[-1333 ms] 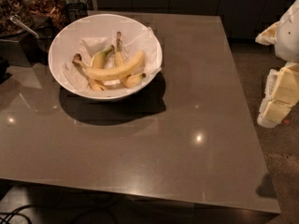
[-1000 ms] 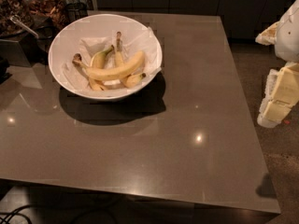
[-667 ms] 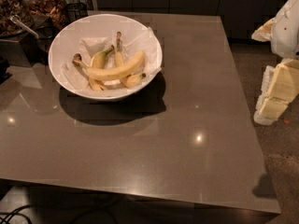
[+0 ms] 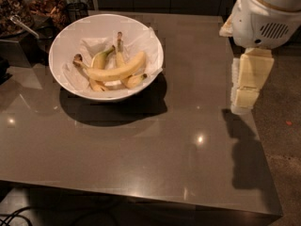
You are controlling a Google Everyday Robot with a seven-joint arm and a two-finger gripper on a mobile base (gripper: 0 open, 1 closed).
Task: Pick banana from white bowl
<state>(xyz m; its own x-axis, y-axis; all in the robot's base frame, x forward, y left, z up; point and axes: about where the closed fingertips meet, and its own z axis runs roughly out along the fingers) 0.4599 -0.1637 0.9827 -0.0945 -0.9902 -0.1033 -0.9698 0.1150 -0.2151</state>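
The banana (image 4: 117, 71) lies across the smaller bananas (image 4: 101, 59) in the white bowl (image 4: 63, 39), far left on the surface (image 4: 141, 149), so its top is exposed for a grasp from above. The gripper (image 4: 248, 84) hangs over the surface's right edge, well apart from the bowl. It is wide open.
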